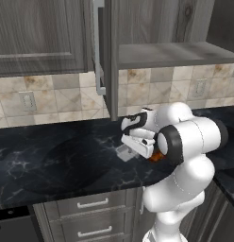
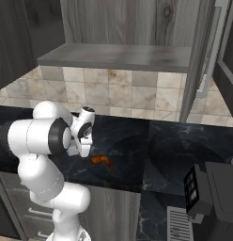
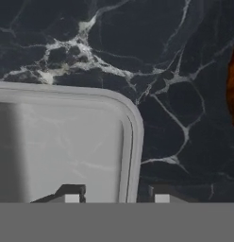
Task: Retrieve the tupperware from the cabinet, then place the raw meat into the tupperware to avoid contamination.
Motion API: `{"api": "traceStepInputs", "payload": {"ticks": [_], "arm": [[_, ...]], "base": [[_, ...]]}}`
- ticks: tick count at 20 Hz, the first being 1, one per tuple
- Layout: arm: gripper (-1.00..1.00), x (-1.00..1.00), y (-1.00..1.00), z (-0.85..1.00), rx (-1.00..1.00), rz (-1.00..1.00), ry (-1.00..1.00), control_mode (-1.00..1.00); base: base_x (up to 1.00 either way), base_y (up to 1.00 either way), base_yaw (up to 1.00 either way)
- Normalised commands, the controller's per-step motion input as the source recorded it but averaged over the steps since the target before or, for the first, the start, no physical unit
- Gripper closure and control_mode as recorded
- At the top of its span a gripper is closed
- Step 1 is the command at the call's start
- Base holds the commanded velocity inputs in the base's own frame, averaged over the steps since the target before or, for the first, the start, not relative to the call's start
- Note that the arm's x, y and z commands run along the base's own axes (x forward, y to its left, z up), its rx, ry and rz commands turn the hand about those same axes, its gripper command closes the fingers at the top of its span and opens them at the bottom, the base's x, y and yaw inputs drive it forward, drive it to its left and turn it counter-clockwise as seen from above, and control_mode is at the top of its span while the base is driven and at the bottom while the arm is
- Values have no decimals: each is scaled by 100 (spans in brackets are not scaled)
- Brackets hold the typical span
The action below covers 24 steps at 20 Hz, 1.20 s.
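The tupperware (image 3: 67, 142), pale grey and shallow, rests on the black marble counter (image 1: 53, 156); in the left base view the tupperware (image 1: 123, 152) peeks out from under my hand. My gripper (image 3: 116, 194) hangs just above its corner, open, with the rim running between the two fingertips and a gap on each side. In the left base view my gripper (image 1: 130, 147) points down at the counter. The raw meat (image 2: 102, 161), an orange-brown lump, lies on the counter just beside the container, apart from it, and the raw meat (image 3: 232, 85) shows at the hand view's right edge. The cabinet (image 1: 102, 47) stands open above.
The open cabinet door's long silver handle (image 1: 96, 52) hangs above and left of my hand. The cabinet shelf (image 2: 118, 56) juts over the counter. Grey drawers (image 1: 93, 204) sit below the counter's front edge. A dark appliance (image 2: 217, 188) stands at the right.
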Motion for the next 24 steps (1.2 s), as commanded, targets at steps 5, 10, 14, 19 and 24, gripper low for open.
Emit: {"api": "traceStepInputs", "payload": {"ticks": [5,10,14,19,24], "arm": [[-100,-1,0,4,0,0,-1,-100],[-100,-2,-3,17,-3,0,-1,-100],[-100,-14,-16,25,-8,-3,-1,-100],[-100,-26,-25,28,-5,-7,0,-100],[-100,-31,-38,30,-2,-9,-1,-100]], "base": [[0,0,0],[0,0,0],[0,0,0],[0,0,0],[0,0,0]]}}
